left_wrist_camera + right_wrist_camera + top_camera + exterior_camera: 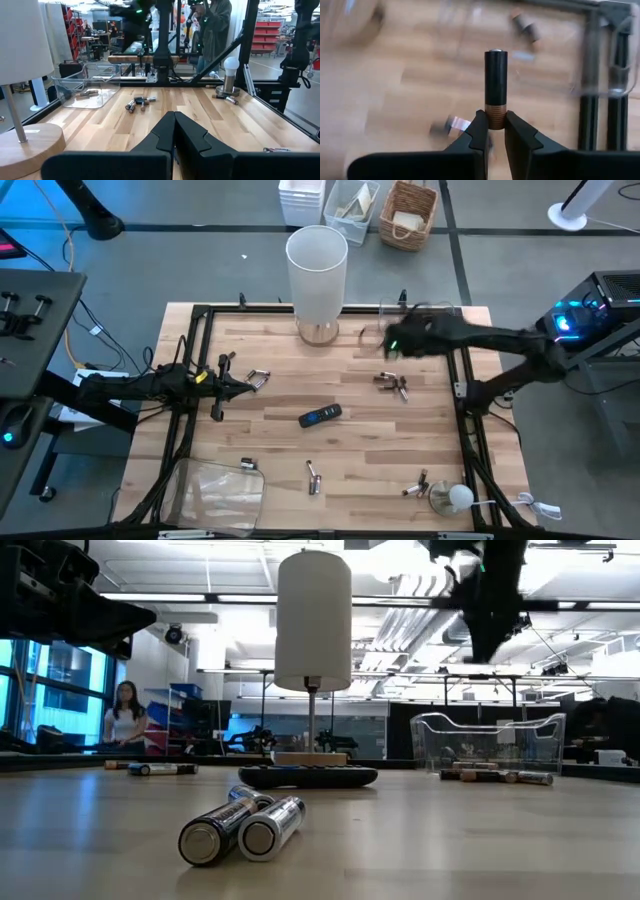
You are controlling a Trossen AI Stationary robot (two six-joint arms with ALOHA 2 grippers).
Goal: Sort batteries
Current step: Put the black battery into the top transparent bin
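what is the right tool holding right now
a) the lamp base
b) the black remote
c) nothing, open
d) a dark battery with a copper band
d: in the right wrist view the right tool is shut on a dark battery, pinching it at its copper-banded end.

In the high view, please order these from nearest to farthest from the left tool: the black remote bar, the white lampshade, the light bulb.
From the left tool:
1. Flat black remote bar, table centre.
2. Tall white cylindrical lampshade, far edge.
3. White light bulb on its round base, near right corner.

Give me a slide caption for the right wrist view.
Right gripper holds a black, copper-banded battery above the wooden table.
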